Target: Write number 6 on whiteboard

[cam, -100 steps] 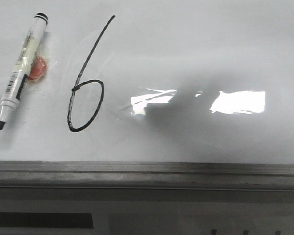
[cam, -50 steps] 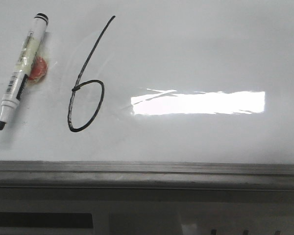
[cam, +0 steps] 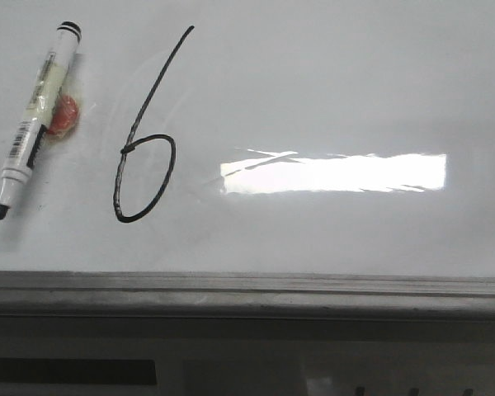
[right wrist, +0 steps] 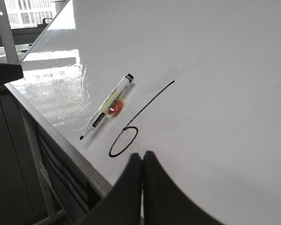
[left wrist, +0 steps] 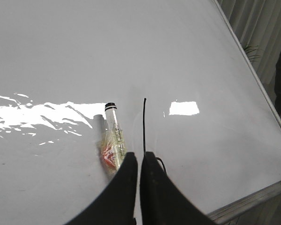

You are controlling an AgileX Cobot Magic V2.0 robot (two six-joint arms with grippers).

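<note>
The number 6 (cam: 144, 140) is drawn in thin black line on the whiteboard (cam: 330, 82), its stem slanting up to the right and its loop at the bottom. It also shows in the right wrist view (right wrist: 131, 126), and its stem shows in the left wrist view (left wrist: 144, 124). An uncapped marker (cam: 35, 115) with an orange blob taped to it lies flat on the board left of the 6, tip toward the front edge. My left gripper (left wrist: 139, 155) is shut and empty above the board. My right gripper (right wrist: 142, 154) is shut and empty. Neither gripper shows in the front view.
A bright rectangular glare (cam: 334, 173) lies on the board right of the 6. The grey metal edge strip (cam: 247, 293) runs along the board's front. Beyond the board's edge in the right wrist view are a dark frame and metal posts (right wrist: 33, 154).
A dark shadow that crossed the glare earlier has gone; the glare is whole now. The marker and the 6 have not moved.
</note>
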